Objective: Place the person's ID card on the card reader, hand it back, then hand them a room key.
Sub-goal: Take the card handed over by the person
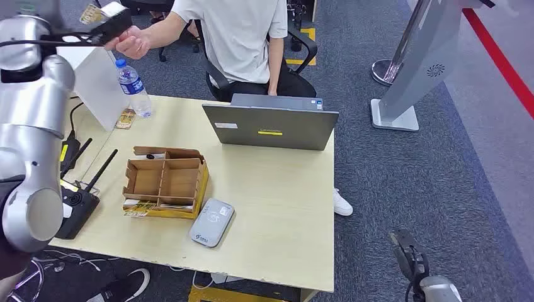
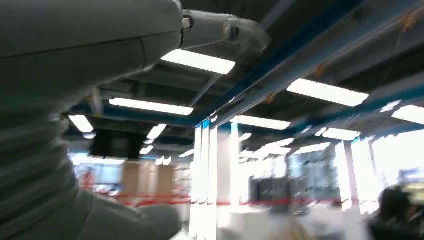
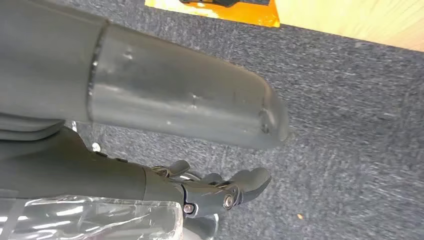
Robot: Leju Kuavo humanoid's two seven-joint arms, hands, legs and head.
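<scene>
Up high, my left hand (image 1: 104, 24) is raised toward the person's hand (image 1: 133, 43), and the two meet at a small card (image 1: 92, 12) with a yellowish face. My dark fingers look closed on the card, pinching it, while the person's fingers sit right beside it. I think this is the handing step, but I cannot tell which card it is.

I think the card is light, thin and stiff, and smooth enough to slip. It seems best to pinch it flat by one edge and leave the other edge free for the person to take.

My right hand (image 1: 406, 253) hangs low beside the tabletop (image 1: 283, 207), over the grey carpet (image 3: 350, 125). Its fingers are open and hold nothing.

The card reader (image 1: 211, 222) lies flat near the front edge of the pale wooden tabletop, just beside a cardboard box (image 1: 165, 181) with little sections. A laptop (image 1: 271, 126) stands behind them, and a water bottle (image 1: 133, 87) stands at the far left. The tabletop looks smooth and level, so a card would lie still on it.
</scene>
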